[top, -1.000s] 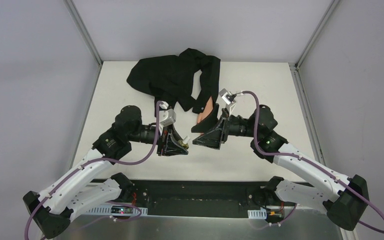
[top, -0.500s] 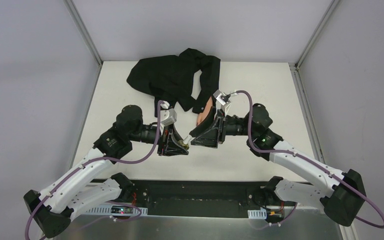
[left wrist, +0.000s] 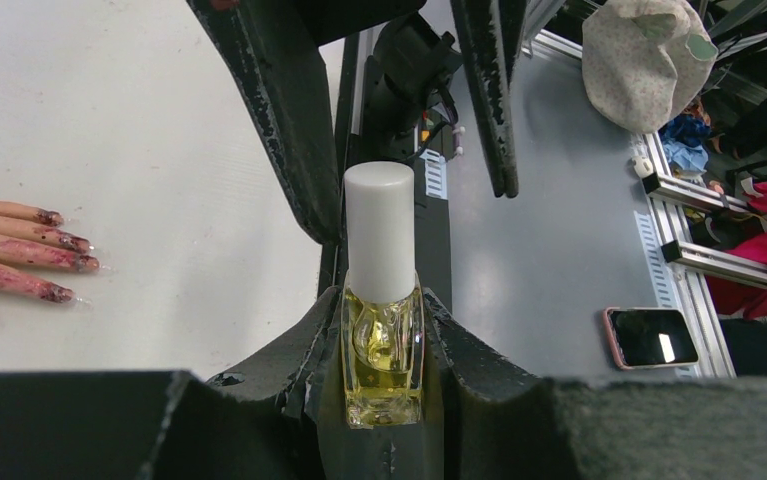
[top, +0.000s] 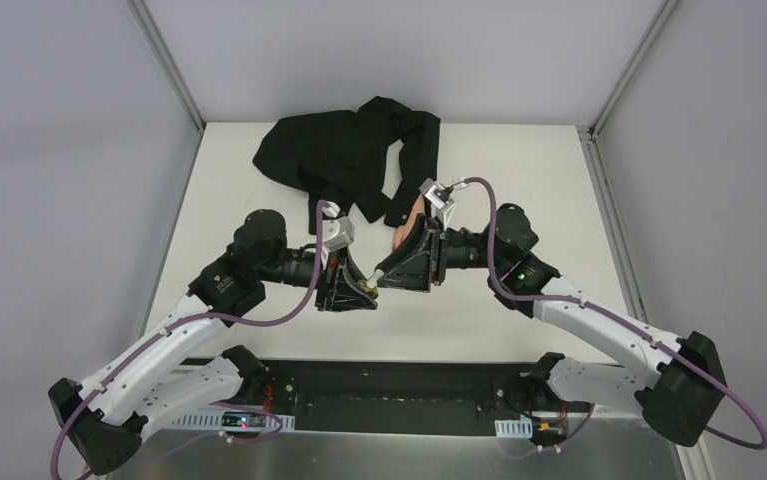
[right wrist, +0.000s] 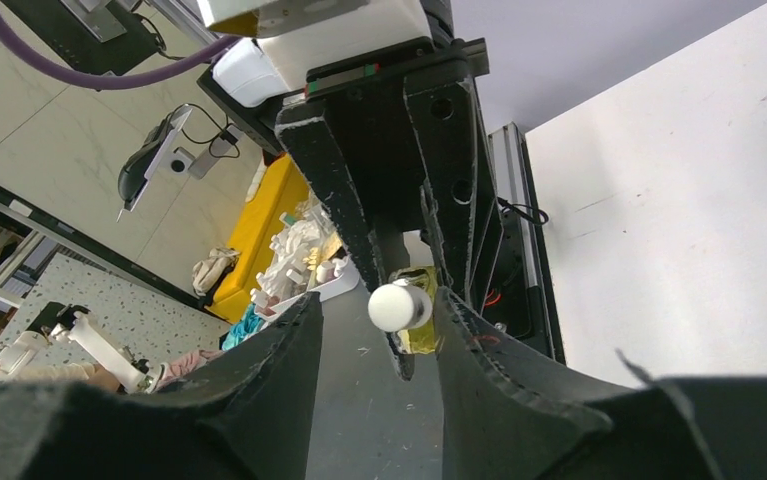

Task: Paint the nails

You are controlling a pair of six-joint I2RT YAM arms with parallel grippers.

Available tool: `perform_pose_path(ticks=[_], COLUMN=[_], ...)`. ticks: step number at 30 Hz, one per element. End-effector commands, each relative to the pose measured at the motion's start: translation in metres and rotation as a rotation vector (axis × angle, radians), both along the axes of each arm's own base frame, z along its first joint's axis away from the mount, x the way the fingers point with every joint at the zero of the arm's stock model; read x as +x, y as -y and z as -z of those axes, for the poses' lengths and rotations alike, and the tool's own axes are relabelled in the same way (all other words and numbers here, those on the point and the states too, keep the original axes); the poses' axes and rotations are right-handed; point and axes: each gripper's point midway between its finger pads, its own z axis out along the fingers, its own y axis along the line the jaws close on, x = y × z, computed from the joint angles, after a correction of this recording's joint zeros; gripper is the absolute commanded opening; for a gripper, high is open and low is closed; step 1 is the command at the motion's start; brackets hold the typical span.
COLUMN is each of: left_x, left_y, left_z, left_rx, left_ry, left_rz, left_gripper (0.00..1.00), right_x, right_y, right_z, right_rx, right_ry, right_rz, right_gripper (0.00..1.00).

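My left gripper [top: 362,291] [left wrist: 383,312] is shut on a small yellowish polish bottle [left wrist: 383,350] with a white cap [left wrist: 380,225], held roughly level above the table's near middle. My right gripper [top: 383,276] [right wrist: 379,300] is open, and its two fingers [left wrist: 289,110] stand on either side of the cap [right wrist: 399,307], not touching it. The pale mannequin hand [top: 405,226] lies just behind both grippers, partly hidden by the right one. Its dark red-purple nails [left wrist: 69,243] show at the left of the left wrist view, smeared and resting on the white table [left wrist: 159,120].
A black garment [top: 344,155] with the sleeve of the mannequin hand lies at the back middle of the table [top: 519,170]. Metal frame posts [top: 164,65] stand at the two back corners. The two arms meet tip to tip near the middle of the table.
My right gripper has moved left and towards the left gripper, and its open jaws now straddle the bottle cap. The left gripper and the bottle have stayed put.
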Motion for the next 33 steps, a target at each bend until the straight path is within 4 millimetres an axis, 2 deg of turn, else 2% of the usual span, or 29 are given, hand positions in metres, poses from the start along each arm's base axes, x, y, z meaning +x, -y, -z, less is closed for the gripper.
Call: perform_pose_path(ticks=[1,5,11,16,19,24,28,33], left_x=[-0.001,-0.001,0.005,0.021,0.029,0.047,0.071,0.101], left_y=[0.002,0.002,0.001,-0.003,-0.006,-0.013,-0.027,-0.052], left_z=[-0.026,-0.027,-0.026,-0.024,-0.024,-0.019,-0.012,-0.003], left_rx=[-0.065,-0.066,-0.064,-0.056,-0.053,-0.029,0.013,0.073], left_ry=[0.061,0.063,0.077,0.106,0.127,0.159,0.201,0.259], left_rz=[0.019,0.017,-0.023,-0.138,-0.192,-0.307,-0.463,-0.673], left_gripper=[0.0,0.0,0.0,0.0,0.0,0.0,0.0,0.0], right_x=[-0.001,-0.001,-0.001,0.002,0.005,0.025,0.044,0.072], right_y=[-0.003,-0.007,-0.012,-0.015,-0.018,-0.031,-0.045,-0.065], right_z=[-0.029,-0.027,-0.019,-0.008,-0.002,0.015,0.035,0.069], right_rx=[0.069,0.062,0.035,0.008,-0.005,-0.089,-0.172,-0.328], right_ry=[0.069,0.066,0.052,0.046,0.036,-0.055,-0.159,-0.301], right_rz=[-0.02,-0.033,-0.034,0.004,0.034,0.131,0.198,0.317], right_gripper=[0.45,0.38,0.1,0.0,0.0,0.0,0.0,0.0])
